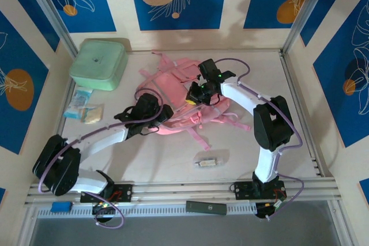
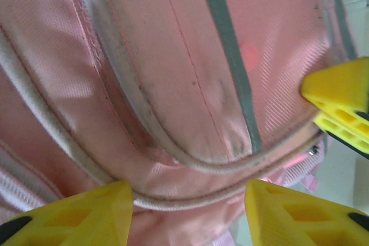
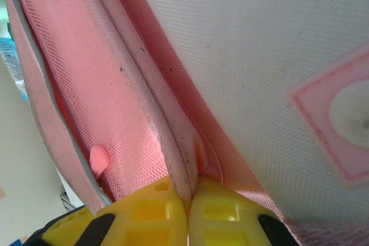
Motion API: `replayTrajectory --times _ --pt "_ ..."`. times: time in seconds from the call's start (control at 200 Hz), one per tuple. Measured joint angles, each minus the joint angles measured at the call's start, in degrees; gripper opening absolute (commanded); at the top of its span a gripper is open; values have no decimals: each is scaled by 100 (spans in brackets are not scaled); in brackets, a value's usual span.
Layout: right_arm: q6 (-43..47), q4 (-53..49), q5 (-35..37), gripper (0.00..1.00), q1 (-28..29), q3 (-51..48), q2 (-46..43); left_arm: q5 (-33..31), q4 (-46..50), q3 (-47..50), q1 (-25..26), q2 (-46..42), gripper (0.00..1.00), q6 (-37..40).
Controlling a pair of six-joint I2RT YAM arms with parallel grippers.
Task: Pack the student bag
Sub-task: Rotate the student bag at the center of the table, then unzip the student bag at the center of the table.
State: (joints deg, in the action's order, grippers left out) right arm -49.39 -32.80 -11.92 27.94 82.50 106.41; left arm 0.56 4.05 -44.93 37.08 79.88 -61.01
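Note:
The student bag [image 1: 173, 82], pink with pink straps, lies flat in the middle of the table. My right gripper [image 1: 192, 97] is over its right side. In the right wrist view the yellow jaws of the right gripper [image 3: 188, 191] are pressed together on a pink piped seam of the bag [image 3: 132, 84], beside pink mesh. My left gripper [image 1: 163, 119] is moving over the bag's near left edge. Its yellow fingertips stand wide apart in the left wrist view [image 2: 189, 200], with a pale piped rim of the bag [image 2: 190, 168] running across the gap. A finger [image 2: 340, 102] of the right gripper shows at that view's right edge.
A mint-green square box [image 1: 99, 63] stands at the back left. Small packets [image 1: 81, 109] lie below it by the left wall. A small pale item [image 1: 206, 162] lies in front of the bag. A dark bar [image 1: 206, 207] lies on the front rail.

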Motion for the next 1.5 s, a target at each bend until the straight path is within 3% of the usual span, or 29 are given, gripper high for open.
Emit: replayTrajectory --times 0.405,0.61,0.725,0.88,1.02,1.19,1.501 --pt "-581 837 321 0 -144 -566 -365 402 -413 -1145 -435 1405 54 649" --pt "-973 927 428 0 -87 -538 -365 649 -579 -1316 -767 1388 56 916" --pt "-1161 925 446 0 -63 -533 -365 645 -343 -1193 -769 957 57 997" --pt "-1368 927 555 0 -7 -533 -365 522 197 -857 -603 -83 60 927" --pt "-1471 927 688 0 55 -533 -365 275 704 -702 -153 -570 65 730" --pt "-1609 940 748 0 118 -533 -365 -271 1276 -791 295 -330 73 629" --pt "-1818 992 809 0 289 -535 -398 -1019 1672 -1683 557 717 73 597"
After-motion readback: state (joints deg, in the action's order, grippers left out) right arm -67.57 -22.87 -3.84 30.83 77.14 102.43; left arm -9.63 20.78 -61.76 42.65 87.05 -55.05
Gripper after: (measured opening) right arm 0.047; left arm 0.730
